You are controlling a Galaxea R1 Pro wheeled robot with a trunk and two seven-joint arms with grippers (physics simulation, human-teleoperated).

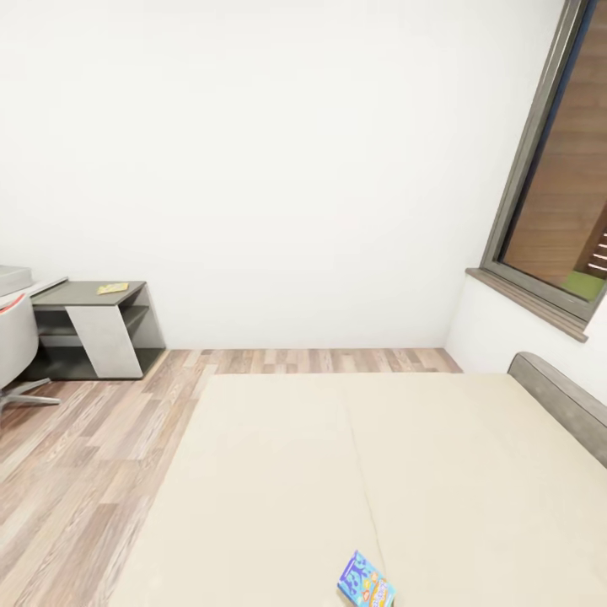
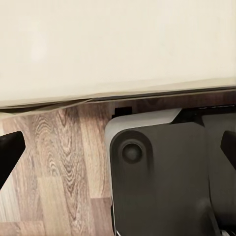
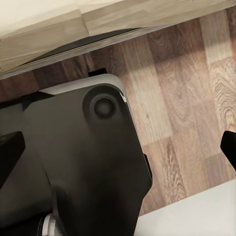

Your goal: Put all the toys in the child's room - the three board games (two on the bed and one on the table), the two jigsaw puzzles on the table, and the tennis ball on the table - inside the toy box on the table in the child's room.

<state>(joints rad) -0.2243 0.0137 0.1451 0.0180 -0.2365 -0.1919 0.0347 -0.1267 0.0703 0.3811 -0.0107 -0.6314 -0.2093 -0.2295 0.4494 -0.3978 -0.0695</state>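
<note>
Over the wood floor [image 2: 64, 172] beside the bed [image 1: 354, 472], both wrist views show dark fingers [image 2: 9, 152] spread wide at the frame edges — left gripper [image 2: 118, 152] and right gripper [image 3: 118, 150] alike, nothing between them. One board game [image 1: 366, 581] — a blue, colourful box — lies flat near the beige bed's near edge. A grey desk [image 1: 88, 297] stands against the white wall, a window [image 1: 561, 194] at right.

Bed [image 1: 295, 472] top open toward 12 o'clock; board game [image 1: 366, 582] at 6; headboard [image 1: 561, 400] blocks 3.
</note>
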